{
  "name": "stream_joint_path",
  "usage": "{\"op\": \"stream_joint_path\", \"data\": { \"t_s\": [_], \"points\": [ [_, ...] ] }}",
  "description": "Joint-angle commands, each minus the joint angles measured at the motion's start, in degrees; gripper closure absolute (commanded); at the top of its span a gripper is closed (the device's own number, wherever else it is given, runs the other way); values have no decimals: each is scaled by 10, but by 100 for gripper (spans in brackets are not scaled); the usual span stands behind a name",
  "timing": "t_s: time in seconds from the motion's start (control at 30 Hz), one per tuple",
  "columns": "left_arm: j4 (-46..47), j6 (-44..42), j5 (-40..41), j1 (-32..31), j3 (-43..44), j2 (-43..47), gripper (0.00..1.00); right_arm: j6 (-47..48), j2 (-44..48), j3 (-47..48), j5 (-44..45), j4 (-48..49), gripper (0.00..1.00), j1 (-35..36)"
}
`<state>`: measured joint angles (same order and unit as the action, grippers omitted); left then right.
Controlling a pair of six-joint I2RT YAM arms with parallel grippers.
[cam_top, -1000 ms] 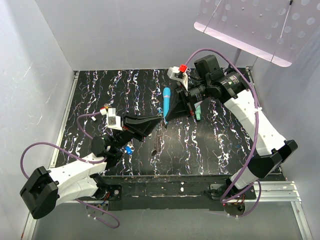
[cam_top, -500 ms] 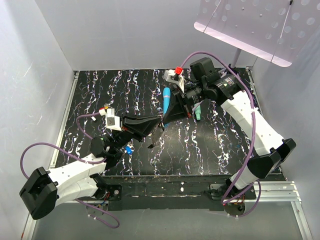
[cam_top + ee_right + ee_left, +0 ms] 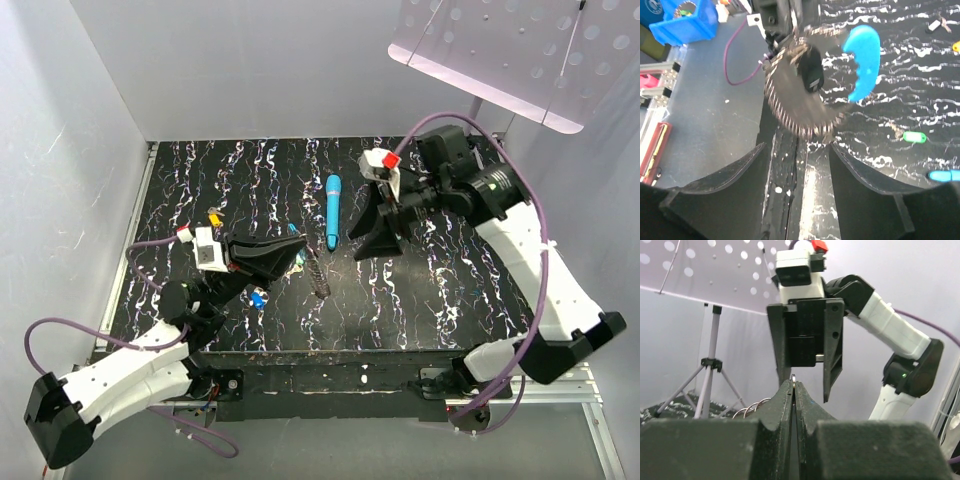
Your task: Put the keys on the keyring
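My left gripper (image 3: 297, 253) (image 3: 793, 384) is shut on a thin metal loop of the keyring (image 3: 793, 376). The keyring's beaded chain (image 3: 318, 278) (image 3: 795, 117) dangles from it, blurred, beside the blue curved band (image 3: 862, 60). My right gripper (image 3: 375, 245) (image 3: 797, 165) hangs open to the right of the keyring, with nothing between its fingers; it also faces the left wrist camera (image 3: 805, 387). Keys lie loose on the table: a yellow key (image 3: 213, 215) (image 3: 956, 47), a blue key (image 3: 257, 298), a green key (image 3: 914, 136) and a pale key (image 3: 935, 25).
A long blue wand (image 3: 332, 210) lies on the black marbled table (image 3: 430, 300) between the two grippers, towards the back. White walls close the sides and back. A perforated panel (image 3: 500, 50) on a tripod stands at the back right.
The right gripper has opened, let go of the keyring and pulled back to the right. The left gripper has drawn back to the left with the keyring, whose chain now swings.
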<state>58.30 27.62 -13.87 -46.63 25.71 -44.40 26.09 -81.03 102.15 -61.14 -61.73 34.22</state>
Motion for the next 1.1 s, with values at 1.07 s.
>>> {"op": "stream_joint_path", "data": {
  "t_s": [1.07],
  "points": [
    [-587, -125, -14, 14, 201, 32, 100, 54, 266, -408, -31, 94, 38, -332]
  ]
}}
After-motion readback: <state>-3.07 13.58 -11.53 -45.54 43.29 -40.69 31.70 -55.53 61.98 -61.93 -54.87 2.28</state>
